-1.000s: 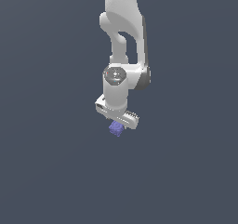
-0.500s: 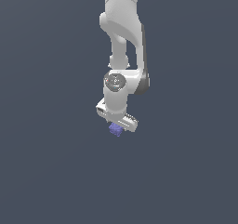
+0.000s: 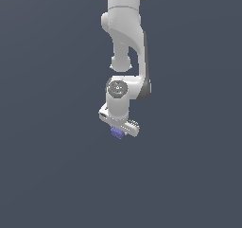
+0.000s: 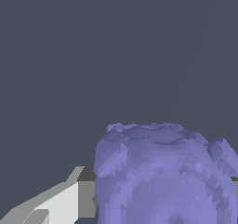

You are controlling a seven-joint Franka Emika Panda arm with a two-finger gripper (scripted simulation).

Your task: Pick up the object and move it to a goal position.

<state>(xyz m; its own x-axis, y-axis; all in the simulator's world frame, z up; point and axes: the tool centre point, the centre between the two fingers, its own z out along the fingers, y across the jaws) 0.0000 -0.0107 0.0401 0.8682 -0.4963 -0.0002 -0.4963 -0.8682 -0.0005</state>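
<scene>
Exterior view first: the white arm (image 3: 125,42) hangs down against plain dark grey, and the gripper (image 3: 118,127) sits at its lower end with the periwinkle object (image 3: 116,133) tucked right underneath, touching it. Over to the wrist view, and the bumpy, faceted object (image 4: 162,176) looms large, one pale finger (image 4: 60,202) pressed against its side. The gripper has come down around the object, which is not lifted yet.
</scene>
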